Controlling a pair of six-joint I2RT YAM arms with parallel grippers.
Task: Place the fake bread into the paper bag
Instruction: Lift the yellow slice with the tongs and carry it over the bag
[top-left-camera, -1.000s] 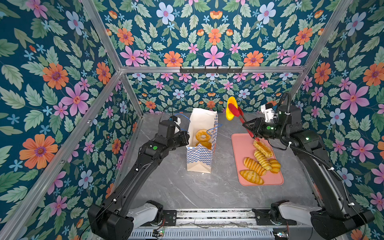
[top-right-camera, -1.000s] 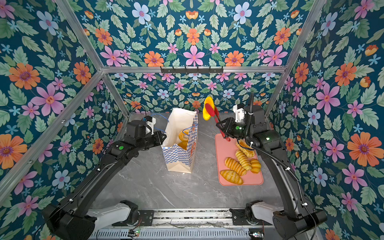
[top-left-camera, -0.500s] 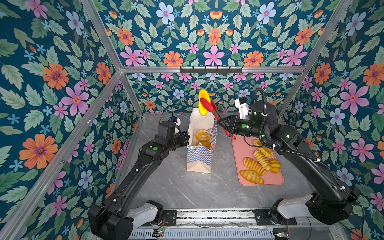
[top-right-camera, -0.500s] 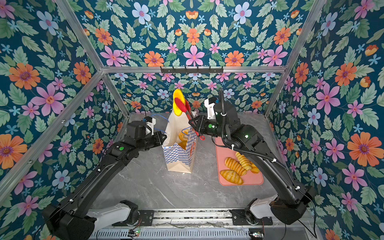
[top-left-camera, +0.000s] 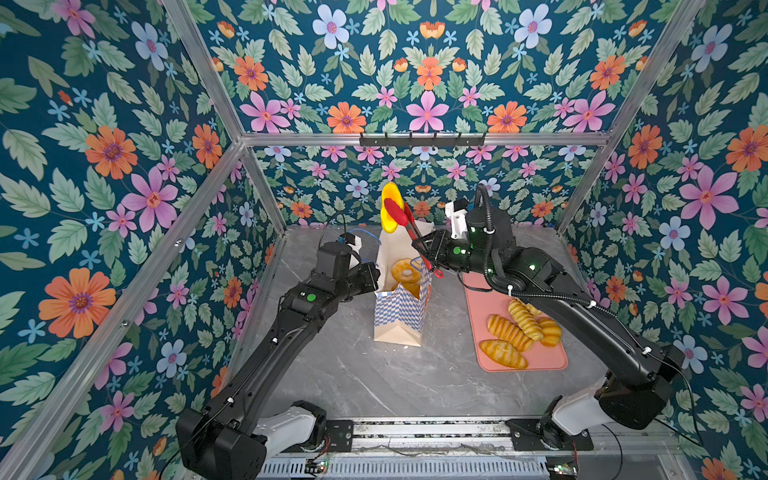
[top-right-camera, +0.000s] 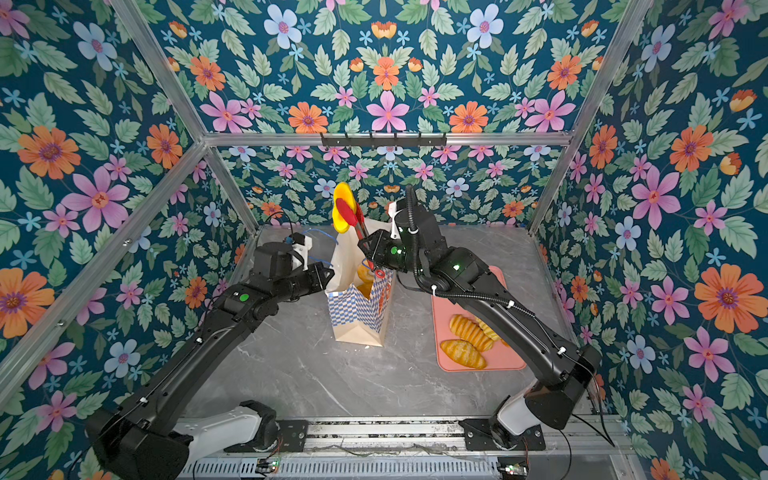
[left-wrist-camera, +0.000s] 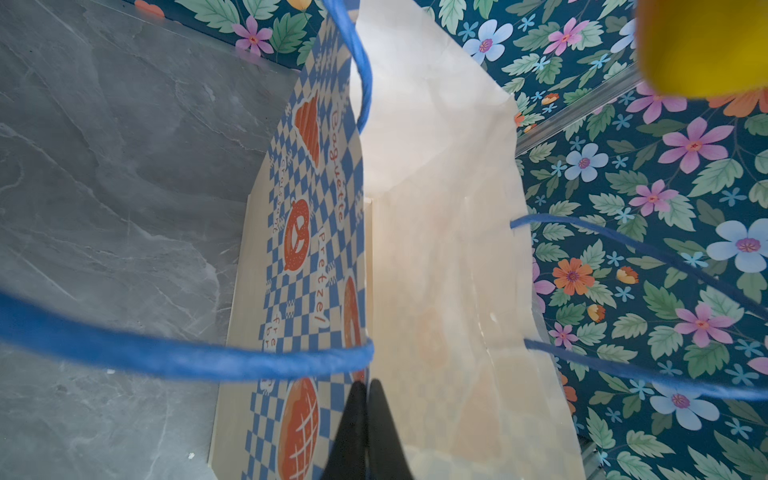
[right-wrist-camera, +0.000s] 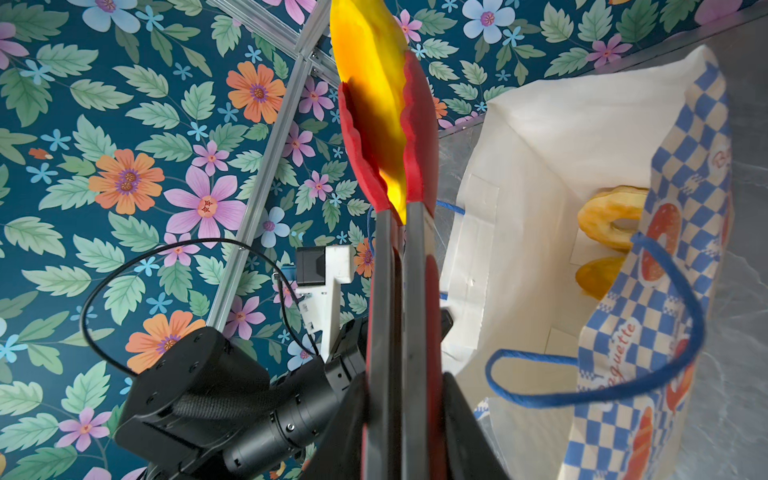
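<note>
Right gripper (top-left-camera: 424, 249) clamps the tongs (right-wrist-camera: 384, 291), which hold a yellow bun (top-left-camera: 390, 191) raised near the mouth of the paper bag (top-left-camera: 399, 311). Left gripper (left-wrist-camera: 367, 388) pinches the bag's rim. A doughnut (top-left-camera: 404, 272) sits inside, and loaves (top-left-camera: 509, 332) lie on the pink tray (top-left-camera: 552, 361).

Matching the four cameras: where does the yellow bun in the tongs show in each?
Top view: bun above the paper bag.
Top view: bun above the paper bag.
Left wrist: bun blurred, beyond the paper bag's rim.
Right wrist: bun gripped by the tongs.
Landmark: the paper bag.
</note>
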